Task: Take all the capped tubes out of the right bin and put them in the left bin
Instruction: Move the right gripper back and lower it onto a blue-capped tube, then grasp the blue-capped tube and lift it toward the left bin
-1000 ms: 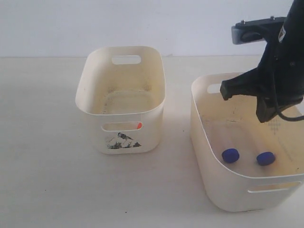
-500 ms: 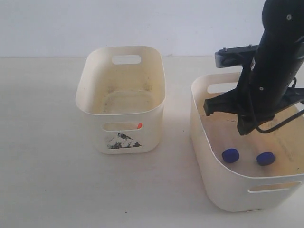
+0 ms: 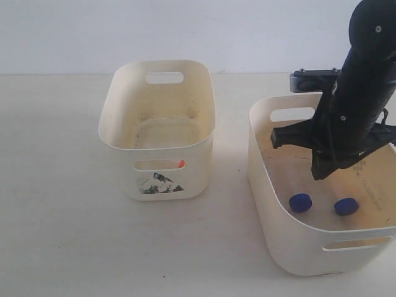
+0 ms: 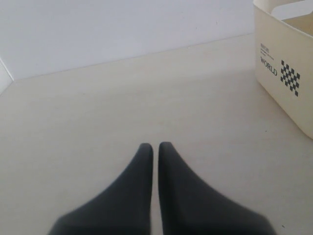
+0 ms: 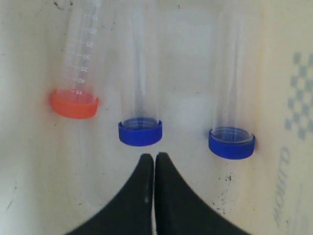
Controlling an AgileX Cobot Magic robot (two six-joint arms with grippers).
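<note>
The wide right bin holds three capped tubes lying side by side. In the right wrist view they are one orange-capped tube and two blue-capped tubes on the bin floor. The exterior view shows only the blue caps. My right gripper is shut and empty, its tips just short of the middle blue cap, and it hangs inside the bin. An orange cap shows through the slot of the left bin. My left gripper is shut over bare table.
The mountain picture faces front on the left bin. A strip of table separates the two bins. In the left wrist view a cream tub wall printed WORLD with a checker mark stands ahead to one side; I cannot tell which bin it is.
The right arm has come down from above the right bin's back rim into the bin, toward the blue caps. The tubes and both bins have not moved.
</note>
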